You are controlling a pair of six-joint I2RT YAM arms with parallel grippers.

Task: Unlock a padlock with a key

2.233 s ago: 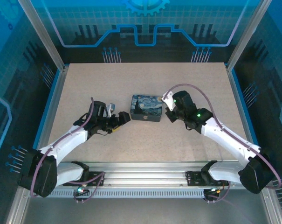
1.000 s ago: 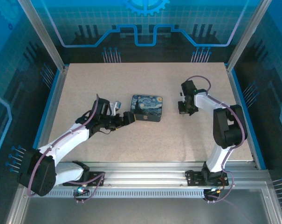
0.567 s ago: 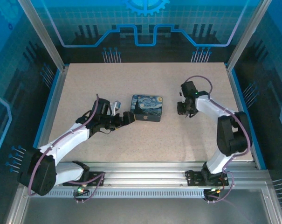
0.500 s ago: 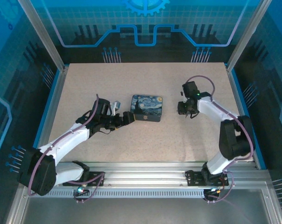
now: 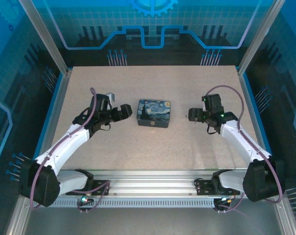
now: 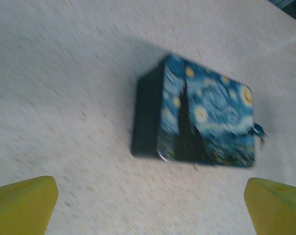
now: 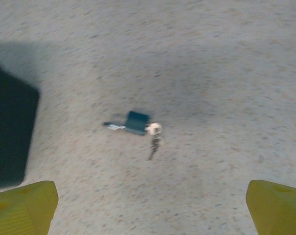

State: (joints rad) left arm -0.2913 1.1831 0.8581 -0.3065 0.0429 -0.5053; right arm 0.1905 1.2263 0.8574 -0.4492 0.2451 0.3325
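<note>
Right wrist: thin dark metal key [image 7: 153,145] on speckled table [image 7: 211,73]; right hand [image 7: 150,208], left hand [image 6: 150,205] apart, empty.

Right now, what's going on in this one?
Neither arm is holding anything. The left gripper is to the left of the tin, fingers open and apart from it. The right gripper is on the tin's other side, fingers wide open, facing the key. The key lies on the table on a small ring at the blue padlock. No unlocking is under way at this moment.
</note>
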